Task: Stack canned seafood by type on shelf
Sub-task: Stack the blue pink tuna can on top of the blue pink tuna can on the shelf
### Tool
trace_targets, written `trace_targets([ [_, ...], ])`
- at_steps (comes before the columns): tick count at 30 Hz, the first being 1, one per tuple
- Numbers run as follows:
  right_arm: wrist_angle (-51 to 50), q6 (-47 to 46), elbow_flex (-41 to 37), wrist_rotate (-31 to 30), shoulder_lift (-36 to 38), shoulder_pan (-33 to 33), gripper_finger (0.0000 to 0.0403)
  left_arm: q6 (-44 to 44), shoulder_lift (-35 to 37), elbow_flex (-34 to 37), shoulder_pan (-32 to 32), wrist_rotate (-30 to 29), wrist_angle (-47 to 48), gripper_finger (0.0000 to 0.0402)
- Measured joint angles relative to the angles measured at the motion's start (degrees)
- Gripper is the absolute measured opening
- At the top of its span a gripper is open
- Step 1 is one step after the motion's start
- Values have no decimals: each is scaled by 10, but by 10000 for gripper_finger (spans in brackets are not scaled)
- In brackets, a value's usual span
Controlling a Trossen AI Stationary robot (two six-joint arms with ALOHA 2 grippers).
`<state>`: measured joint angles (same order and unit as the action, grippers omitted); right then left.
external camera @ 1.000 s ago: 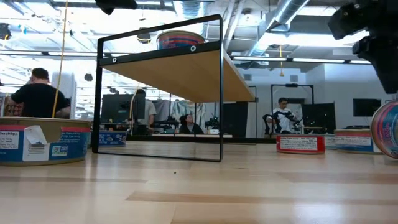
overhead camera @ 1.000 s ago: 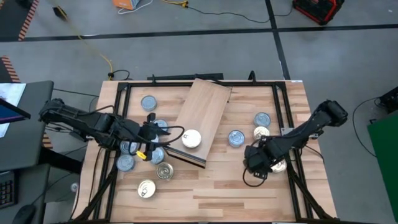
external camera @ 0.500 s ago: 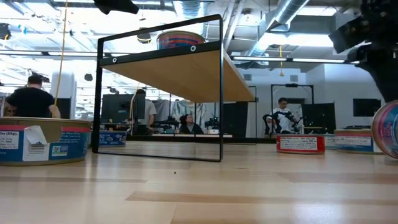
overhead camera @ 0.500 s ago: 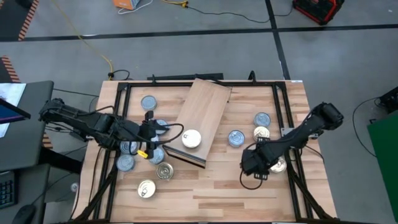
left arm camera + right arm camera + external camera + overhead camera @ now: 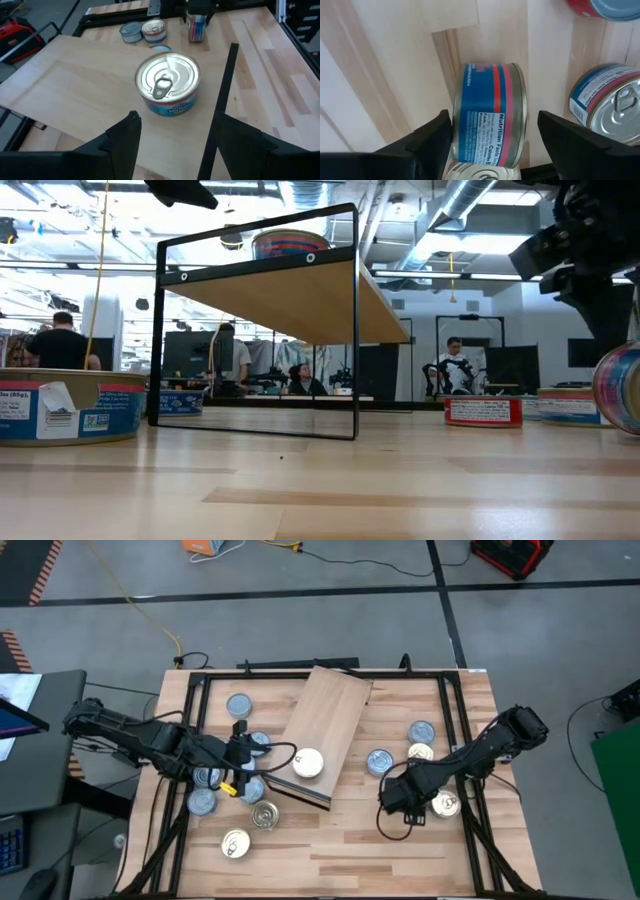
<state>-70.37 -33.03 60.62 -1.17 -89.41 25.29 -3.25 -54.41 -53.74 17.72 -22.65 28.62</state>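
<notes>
A slatted wooden tabletop [image 5: 350, 840] stood on a grey concrete floor [image 5: 300, 620], where a yellow cable [image 5: 150, 615] trailed past an orange object [image 5: 208, 548] and a red-and-black case [image 5: 512, 554]. Beyond the table, several people [image 5: 62, 350] sat or stood beneath ceiling pipes [image 5: 455, 200] in a brightly lit workshop.

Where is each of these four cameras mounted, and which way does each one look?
High view: above the table, looking straight down; both arms show, left gripper by the shelf, right gripper near loose cans.
Low view: at tabletop height, looking level under the shelf into the room; arm parts hang in from above.
Left wrist view: on the left arm, facing the pull-tab can on the shelf past its own fingers.
Right wrist view: on the right arm, facing a can on edge.
Shared: the pull-tab can also shows from above.
</notes>
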Motion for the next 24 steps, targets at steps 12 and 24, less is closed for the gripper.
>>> trace_targets([
  [12,0,-25,0,26,0,0,274,-2,0,0,0,44,15,237],
  [24,5,-18,-17,29,-49,1,274,-4,0,0,0,45,16,237],
])
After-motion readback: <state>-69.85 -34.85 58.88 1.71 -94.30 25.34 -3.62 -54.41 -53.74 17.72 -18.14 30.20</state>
